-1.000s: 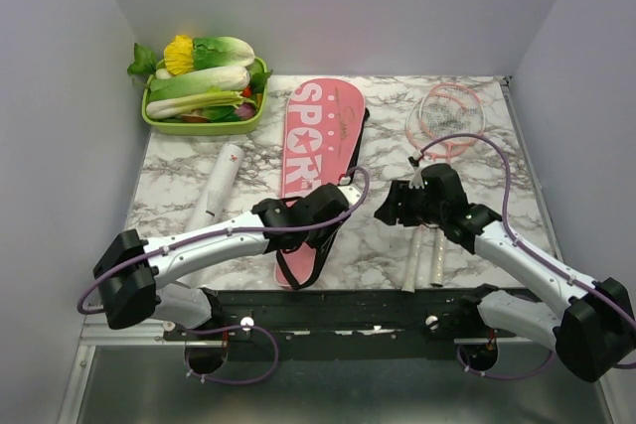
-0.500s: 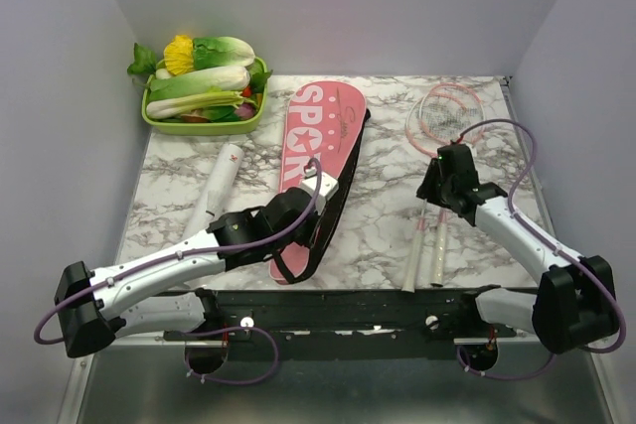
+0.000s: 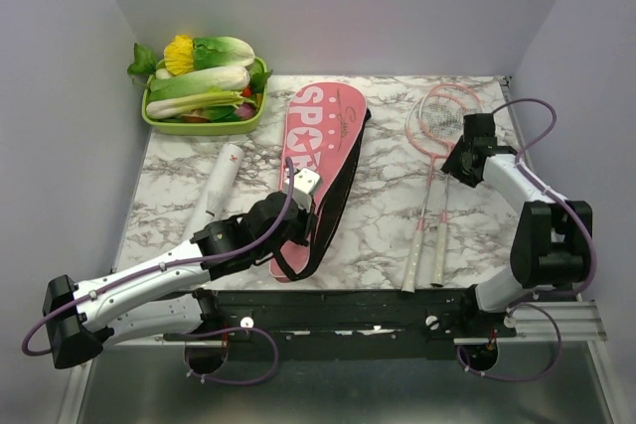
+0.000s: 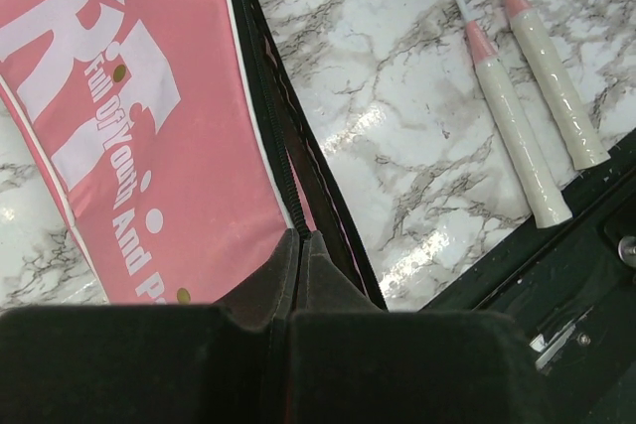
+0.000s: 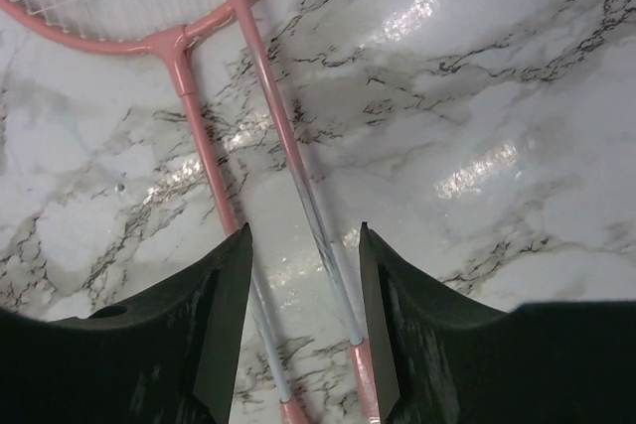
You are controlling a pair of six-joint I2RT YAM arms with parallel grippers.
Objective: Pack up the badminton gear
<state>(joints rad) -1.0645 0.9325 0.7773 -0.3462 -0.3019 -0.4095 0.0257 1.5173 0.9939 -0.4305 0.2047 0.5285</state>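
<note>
The long pink cover [image 3: 320,136] with white "SPORT" lettering lies at the table's middle. My left gripper [image 3: 310,227] is shut on its black zipper edge [image 4: 283,161] near the narrow near end. Two thin pink-white rackets [image 3: 433,196] lie to the right, heads at the back [image 3: 449,111], white handles [image 4: 517,116] near the front edge. My right gripper [image 3: 457,166] is open just above their shafts. One shaft [image 5: 298,181] runs between the fingers and the other [image 5: 204,151] passes under the left finger. A white tube [image 3: 215,189] lies to the left. No shuttlecocks are visible.
A green tray [image 3: 159,124] of leafy vegetables stands at the back left corner. Walls close in the table on the left, back and right. A black rail [image 3: 378,305] runs along the near edge.
My right arm swung from the table's middle out to the right and back, over the racket shafts. My left arm rose a little at the cover's near end.
</note>
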